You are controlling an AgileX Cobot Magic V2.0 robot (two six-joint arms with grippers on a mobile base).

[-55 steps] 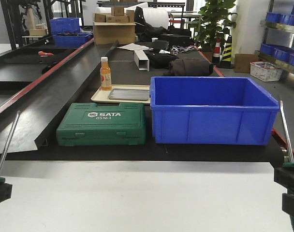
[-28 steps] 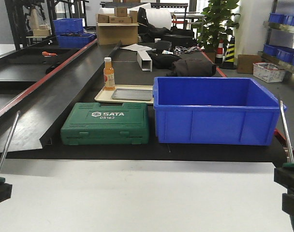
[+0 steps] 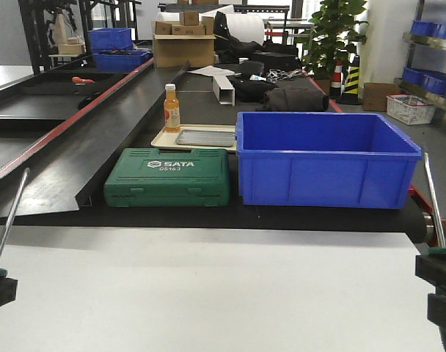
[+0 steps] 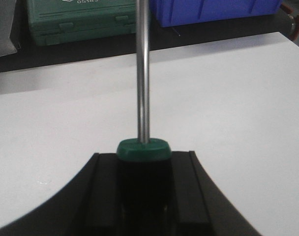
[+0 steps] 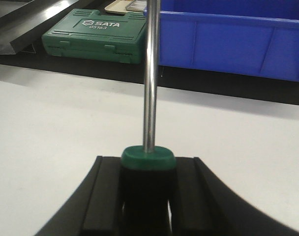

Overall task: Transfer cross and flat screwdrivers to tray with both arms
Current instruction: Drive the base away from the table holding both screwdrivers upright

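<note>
Near edge: left gripper (image 4: 144,169) clenched on the handle of the left screwdriver (image 4: 143,73) and right gripper (image 5: 148,172) clenched on the right screwdriver (image 5: 150,73), shafts raised over the white table (image 3: 208,293); tips not clear enough to tell cross from flat. Beyond the table, green tool case (image 3: 169,178) left, blue bin (image 3: 326,158) right. Farther, grey tray (image 3: 205,137) lies on a beige tray (image 3: 161,141), orange bottle (image 3: 172,107) just left.

Green SATA case (image 3: 168,178) at near edge of black bench (image 3: 201,106), blue bin (image 3: 318,180) just beside it on the right. Beige tray (image 3: 158,139) behind the case, orange bottle (image 3: 172,108) upright on its left end. White table (image 3: 208,286) in front. White square tube (image 3: 224,89), black bags (image 3: 285,94), cardboard box (image 3: 183,50) toward far end. Plant (image 3: 329,33) and cone (image 3: 349,77) beyond, right.
</note>
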